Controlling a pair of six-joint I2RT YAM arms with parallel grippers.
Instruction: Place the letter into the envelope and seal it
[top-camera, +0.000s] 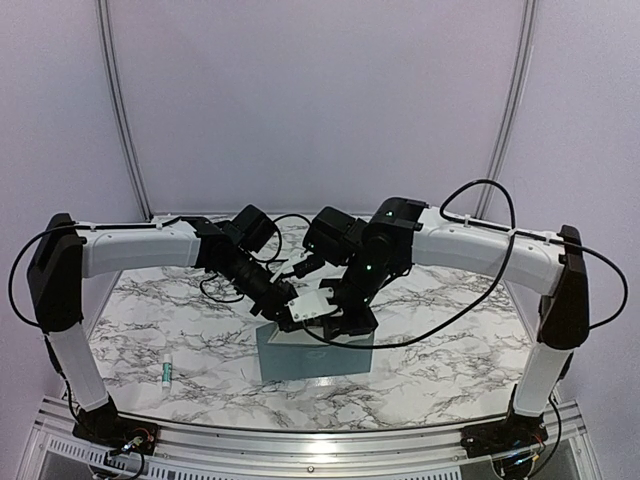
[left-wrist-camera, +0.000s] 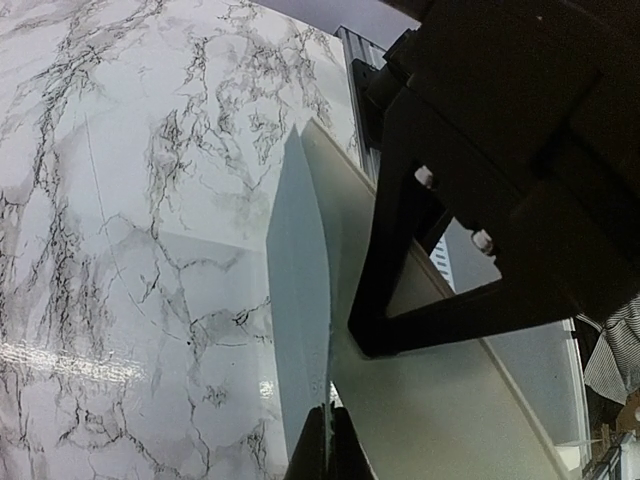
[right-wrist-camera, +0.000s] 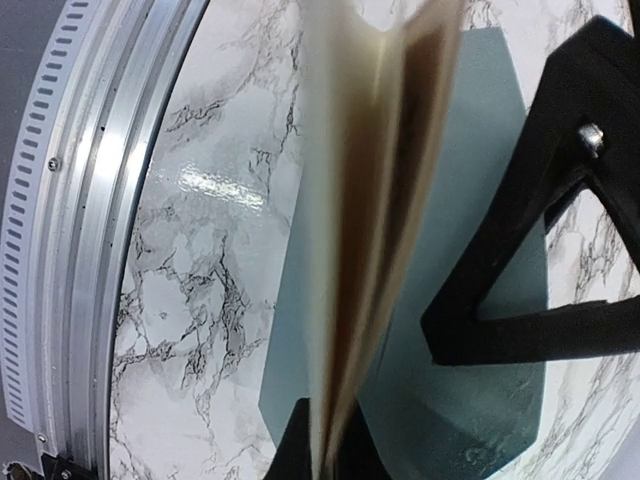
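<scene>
The grey-blue envelope (top-camera: 315, 352) lies on the marble table, below the two grippers that meet over its far edge. My left gripper (left-wrist-camera: 330, 445) is shut on a thin raised edge of the envelope (left-wrist-camera: 298, 300). My right gripper (right-wrist-camera: 325, 450) is shut on the tan letter (right-wrist-camera: 385, 180), which stands on edge, folded, above the envelope (right-wrist-camera: 480, 190). Each wrist view shows the other gripper's black finger close by. In the top view the left gripper (top-camera: 284, 300) and right gripper (top-camera: 345, 318) hide part of the letter.
A small white-green tube (top-camera: 167, 372) lies at the near left of the marble table (top-camera: 450, 350). The metal rail (right-wrist-camera: 80, 250) runs along the table's near edge. Black cables hang from both arms.
</scene>
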